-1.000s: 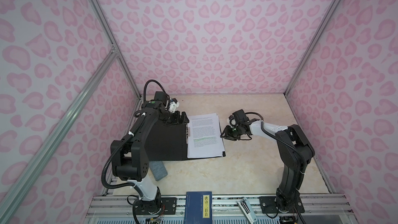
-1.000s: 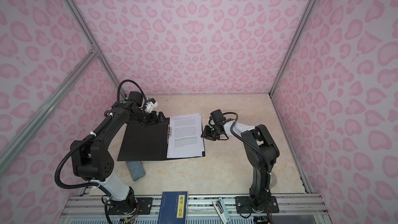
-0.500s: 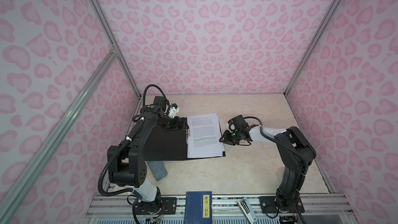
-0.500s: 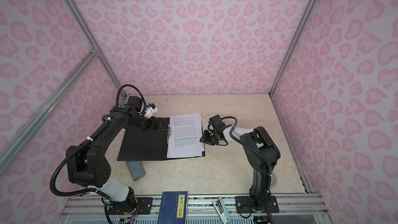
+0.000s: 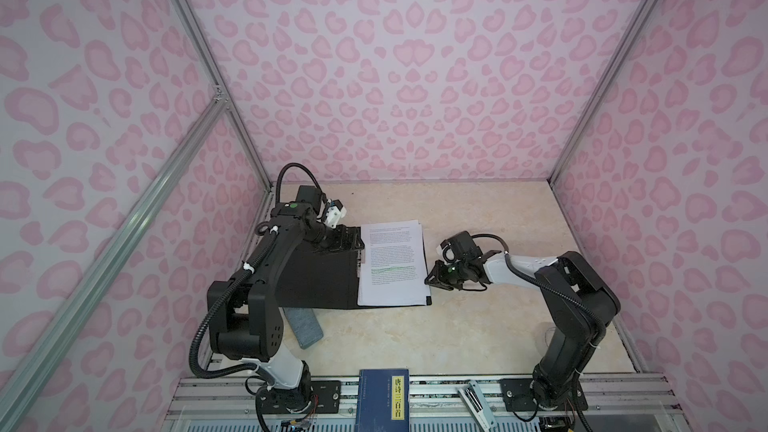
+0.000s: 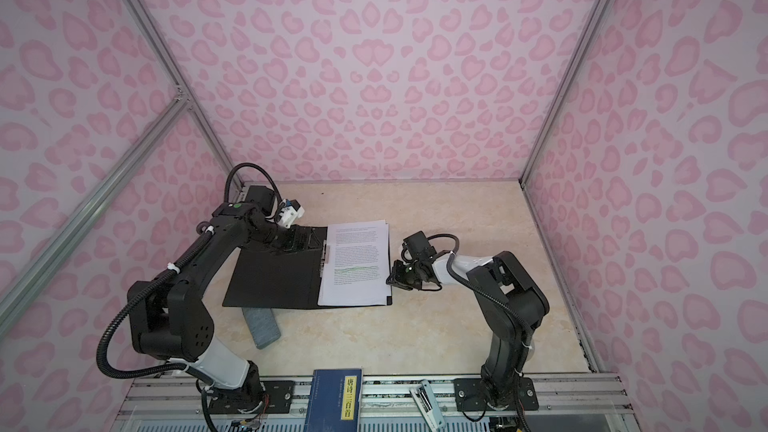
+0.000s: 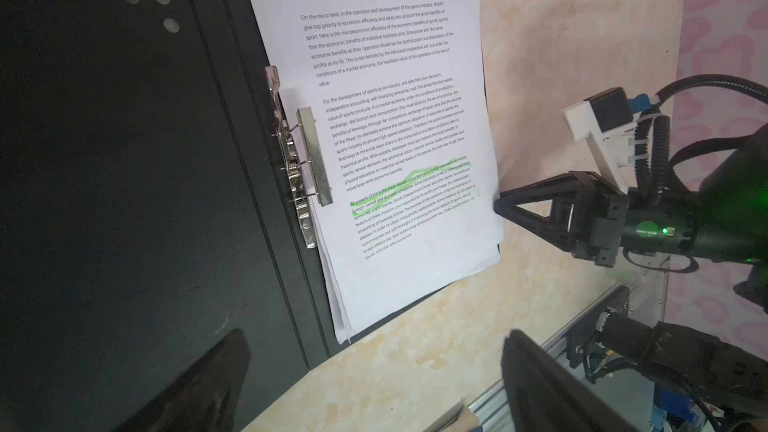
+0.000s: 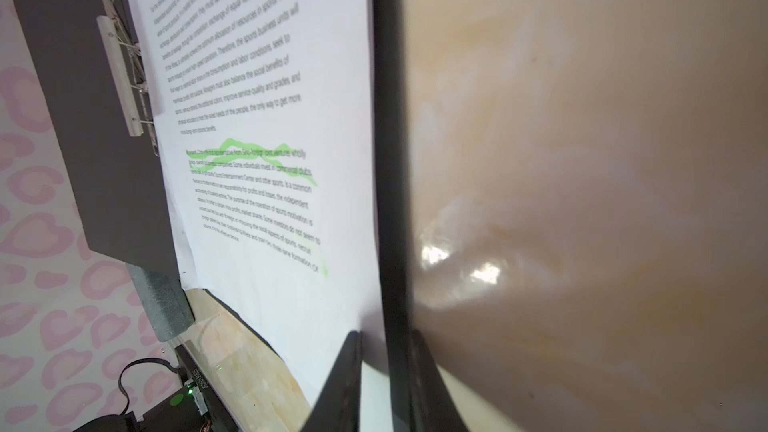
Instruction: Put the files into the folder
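Note:
The folder (image 5: 320,280) (image 6: 274,280) lies open with its black inside up. The files (image 5: 392,259) (image 6: 357,259) rest on its right half, white sheets with a green-marked line (image 7: 411,184), beside the metal clip (image 7: 309,155). My left gripper (image 5: 343,238) (image 6: 305,238) (image 7: 374,384) hovers open over the far edge of the folder's left half, holding nothing. My right gripper (image 5: 428,280) (image 6: 388,280) (image 7: 496,205) (image 8: 384,332) is at the folder's right edge. One finger is on the paper and the other outside the black edge, closed narrowly on that edge.
A grey block (image 5: 305,326) sticks out from under the folder's near edge. A dark blue book with a yellow label (image 5: 384,398) and a small white and black tool (image 5: 476,403) lie on the front rail. Pink patterned walls enclose the beige table (image 5: 478,326).
My right gripper has slid toward the front along the folder's right edge and its jaws have narrowed on it. The left arm has shifted slightly toward the front, still open.

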`<state>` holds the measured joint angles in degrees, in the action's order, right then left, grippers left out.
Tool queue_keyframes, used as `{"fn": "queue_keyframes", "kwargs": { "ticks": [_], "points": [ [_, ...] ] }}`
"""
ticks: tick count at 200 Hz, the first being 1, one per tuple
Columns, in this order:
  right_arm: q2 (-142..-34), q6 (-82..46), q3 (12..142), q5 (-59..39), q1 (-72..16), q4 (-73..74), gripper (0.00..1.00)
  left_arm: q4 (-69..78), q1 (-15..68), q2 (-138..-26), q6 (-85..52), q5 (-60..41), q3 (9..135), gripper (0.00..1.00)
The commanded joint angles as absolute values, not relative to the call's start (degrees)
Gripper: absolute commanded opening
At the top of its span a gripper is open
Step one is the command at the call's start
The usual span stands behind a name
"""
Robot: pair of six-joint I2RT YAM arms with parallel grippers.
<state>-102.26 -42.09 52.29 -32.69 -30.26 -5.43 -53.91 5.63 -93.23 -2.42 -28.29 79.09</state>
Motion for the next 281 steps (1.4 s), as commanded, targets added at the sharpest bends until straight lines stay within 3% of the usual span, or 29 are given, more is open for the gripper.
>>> {"fn": "queue_keyframes", "kwargs": {
  "ticks": [1, 82, 206, 281],
  "points": [
    [-101.13, -42.71, 51.45, -33.35, -30.44, -4.22, 0.23, -54.65, 5.55, -93.60, -2.03, -29.18, 79.20, 0.97],
    [-100.46, -43.07, 48.91, -35.21, -30.81, -2.77, 0.25, -54.84, 5.55, -94.06, -2.29, -29.36, 79.28, 0.98],
    [-99.39, -44.86, 46.34, -35.86, -33.99, -1.51, 0.20, -54.87, 5.59, -94.57, -2.63, -30.05, 79.28, 0.98],
    [-99.76, -51.11, 42.18, -38.47, -34.65, 8.12, 0.17, -54.82, 5.56, -94.66, -2.90, -30.59, 79.28, 0.97]
  ]
}}
